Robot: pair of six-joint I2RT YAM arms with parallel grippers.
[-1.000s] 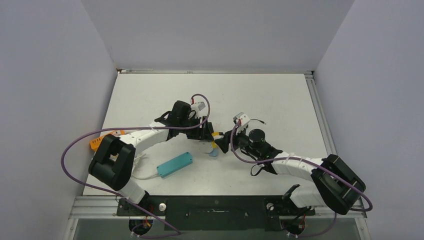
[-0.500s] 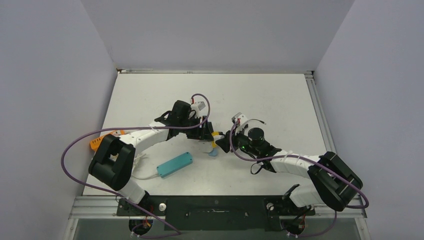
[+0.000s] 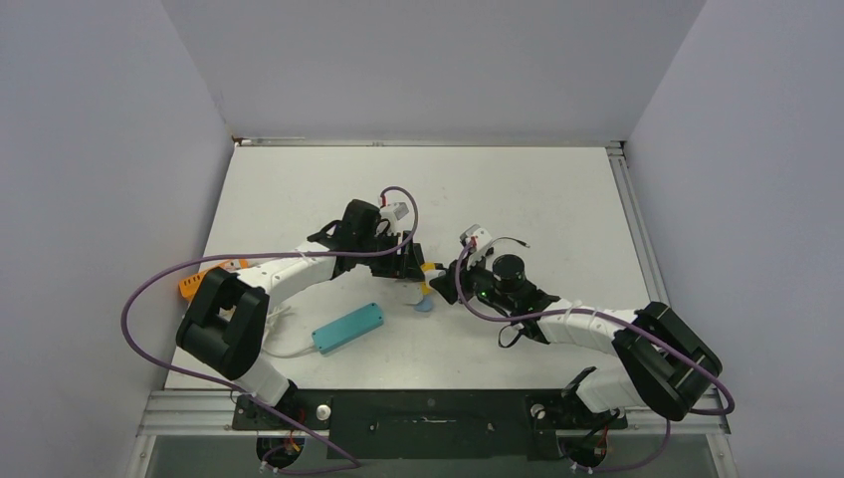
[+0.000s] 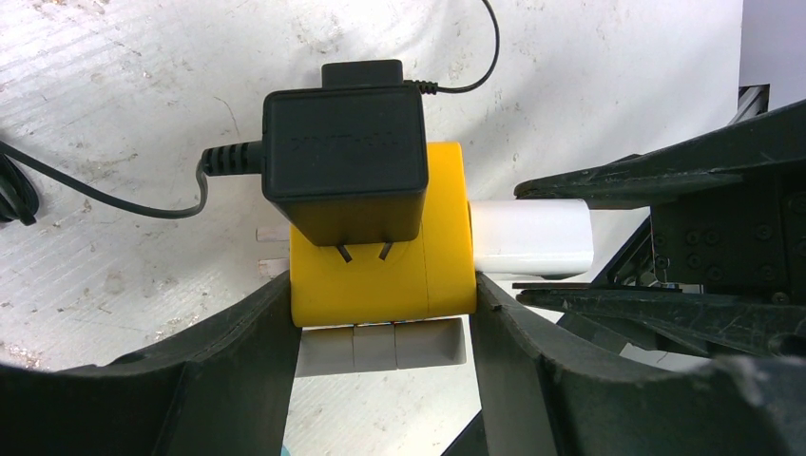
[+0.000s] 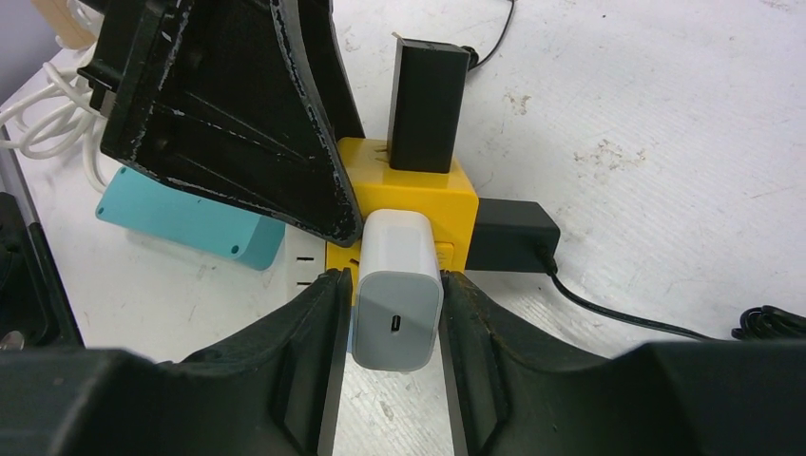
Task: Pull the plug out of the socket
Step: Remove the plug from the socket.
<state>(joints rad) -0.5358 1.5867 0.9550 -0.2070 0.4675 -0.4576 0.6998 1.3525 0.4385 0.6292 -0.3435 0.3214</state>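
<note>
A yellow cube socket sits mid-table with my left gripper shut on its two sides. A white plug sticks out of the socket's side toward the right arm. My right gripper is shut on the white plug, one finger pressed against each flank. Two black adapters are also plugged into the socket, one on its far face and one on its side.
A teal box lies on the table left of the socket, with a white cable and an orange object beyond it. Thin black cords trail from the adapters across the white table.
My right gripper's fingers have closed in onto the white plug, and the right arm has crept slightly left toward the socket. The left gripper has kept its hold.
</note>
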